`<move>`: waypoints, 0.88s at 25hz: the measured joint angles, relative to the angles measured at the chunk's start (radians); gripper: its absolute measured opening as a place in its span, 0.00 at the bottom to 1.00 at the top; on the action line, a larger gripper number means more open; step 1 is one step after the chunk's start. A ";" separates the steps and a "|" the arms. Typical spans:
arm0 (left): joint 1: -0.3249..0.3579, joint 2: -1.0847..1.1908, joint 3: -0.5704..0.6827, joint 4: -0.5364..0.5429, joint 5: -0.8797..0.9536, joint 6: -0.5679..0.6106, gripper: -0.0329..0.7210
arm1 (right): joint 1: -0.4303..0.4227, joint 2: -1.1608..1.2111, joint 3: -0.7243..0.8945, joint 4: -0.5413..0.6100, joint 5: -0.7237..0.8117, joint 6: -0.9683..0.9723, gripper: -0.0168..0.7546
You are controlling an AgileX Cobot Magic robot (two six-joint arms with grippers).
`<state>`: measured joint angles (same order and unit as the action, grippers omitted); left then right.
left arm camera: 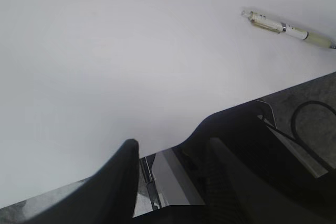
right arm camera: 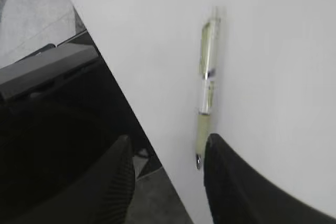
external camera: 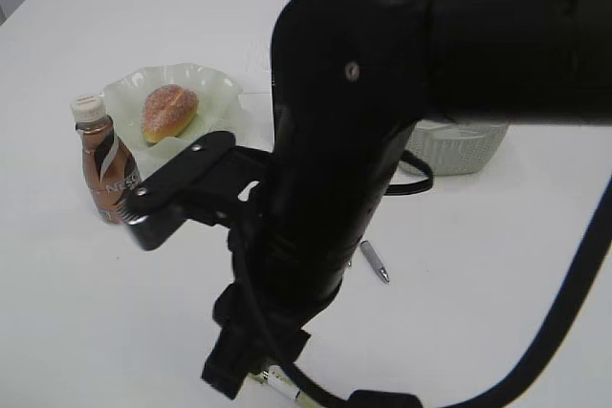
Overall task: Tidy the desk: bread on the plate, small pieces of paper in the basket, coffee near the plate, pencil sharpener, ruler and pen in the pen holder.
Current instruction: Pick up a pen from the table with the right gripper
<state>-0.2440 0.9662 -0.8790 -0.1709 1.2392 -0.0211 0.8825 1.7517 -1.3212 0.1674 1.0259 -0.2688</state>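
- My right gripper (right arm camera: 165, 169) hangs over the table's near edge with its 2 fingers spread and nothing between them; the pen (right arm camera: 206, 90) lies just beyond the tips, lengthwise to them, so I judge I'm lining up to take it.
- My left gripper (left arm camera: 173, 166) is spread too, empty, parked well apart from that pen to leave room.
- The bread (external camera: 169, 112) already sits on the plate (external camera: 215, 83), with the coffee (external camera: 103, 160) just beside it.
- The basket (external camera: 457, 145) stands behind my arm; I can't see a pen holder.

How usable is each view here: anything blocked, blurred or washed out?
Exterior view: a black arm close to the lens blocks the middle, soft-focused; bread and coffee bottle stay readable. Left wrist view: bright, featureless table, pen small. Right wrist view: pen slightly blurred, fingers dark.
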 joint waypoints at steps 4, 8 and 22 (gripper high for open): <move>0.000 0.000 0.000 0.001 0.000 0.000 0.45 | 0.028 0.000 0.009 0.012 -0.102 -0.003 0.49; 0.000 0.000 0.000 0.005 0.000 0.000 0.45 | 0.030 0.027 0.009 0.007 -0.122 -0.001 0.49; 0.000 0.000 0.000 0.005 0.001 0.000 0.45 | 0.032 0.290 -0.152 -0.041 -0.058 0.036 0.49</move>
<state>-0.2440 0.9662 -0.8790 -0.1657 1.2399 -0.0211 0.9146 2.0418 -1.4735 0.1264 0.9677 -0.2329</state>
